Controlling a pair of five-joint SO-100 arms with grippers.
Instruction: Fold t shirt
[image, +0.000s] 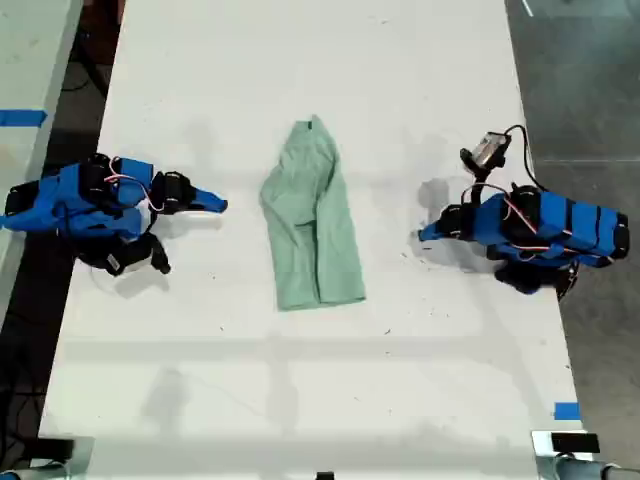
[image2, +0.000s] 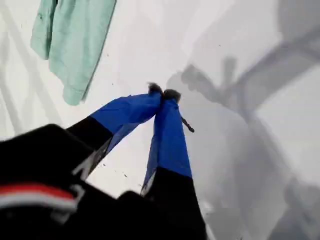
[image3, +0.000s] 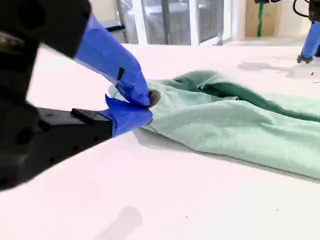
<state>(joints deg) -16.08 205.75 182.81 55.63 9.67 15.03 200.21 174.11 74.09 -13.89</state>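
At the exterior view's left, my second gripper (image: 220, 205) lies low on the white table (image: 300, 380), jaws pressed together on nothing, tips aimed at the shirt (image: 315, 220) but short of its edge. The shirt lies mid-table in a long folded strip, wrinkled, with its narrow end at the far side and its wide end nearer. At the exterior view's right, my first gripper (image: 428, 234) faces it, well apart, jaws likewise closed and empty.
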